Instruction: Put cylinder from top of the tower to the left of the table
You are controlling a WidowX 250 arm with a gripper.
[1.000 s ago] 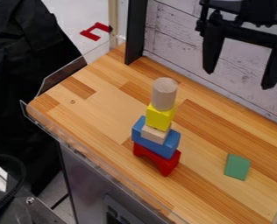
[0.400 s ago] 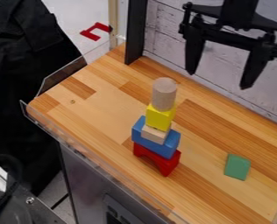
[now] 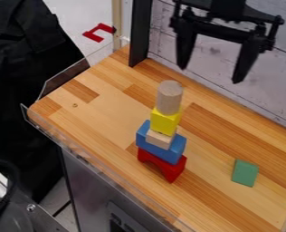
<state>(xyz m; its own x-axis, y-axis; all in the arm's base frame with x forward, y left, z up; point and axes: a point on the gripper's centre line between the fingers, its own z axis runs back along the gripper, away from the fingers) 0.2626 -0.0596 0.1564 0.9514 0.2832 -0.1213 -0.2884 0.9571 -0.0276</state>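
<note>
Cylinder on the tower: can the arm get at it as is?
Probably yes. The wooden cylinder stands topmost, on the yellow block, with nothing over it. The hand is open and empty, above and to the picture's right.

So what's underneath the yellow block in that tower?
Under the yellow block sits a plain wooden block, resting in the blue block. Their touching faces are covered.

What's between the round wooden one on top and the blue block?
In the camera view, a yellow block with a small wooden block under it.
</note>
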